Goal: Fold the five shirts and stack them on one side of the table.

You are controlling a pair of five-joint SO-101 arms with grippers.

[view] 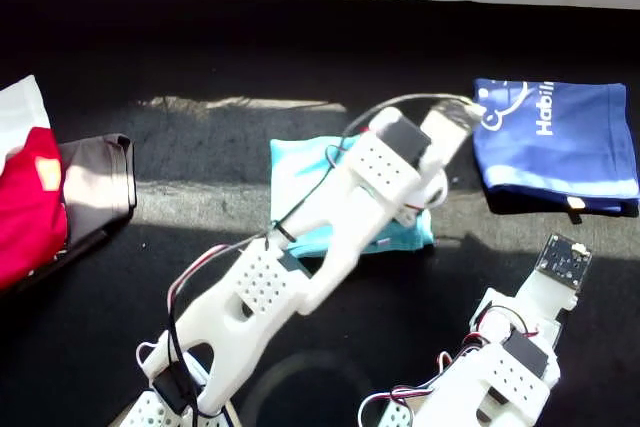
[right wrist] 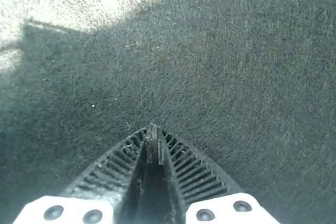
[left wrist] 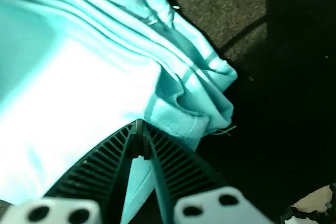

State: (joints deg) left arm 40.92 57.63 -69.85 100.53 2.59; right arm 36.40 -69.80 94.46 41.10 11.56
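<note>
- The cyan shirt [view: 300,172] [left wrist: 79,87] is lying folded near the middle of the desk [view: 200,47], with the left arm stretching over it from the near edge.
- The left gripper [left wrist: 140,129] is hanging right at a rumpled corner of that shirt. Its jaws are meeting at the tips against the cloth, and I cannot tell whether any fabric is caught between them.
- The right gripper [right wrist: 153,129] is resting on bare dark desk [right wrist: 236,51] at the near right, its jaws pressing together on nothing.
- The blue shirt [view: 560,142] is sitting folded at the far right, well apart from the cyan one, with a dark layer showing under its near edge.
- The red shirt [view: 30,207] is lying at the left edge. A dark shirt [view: 95,182] is touching it on the inner side and a white garment [view: 20,107] is lying just behind it.
</note>
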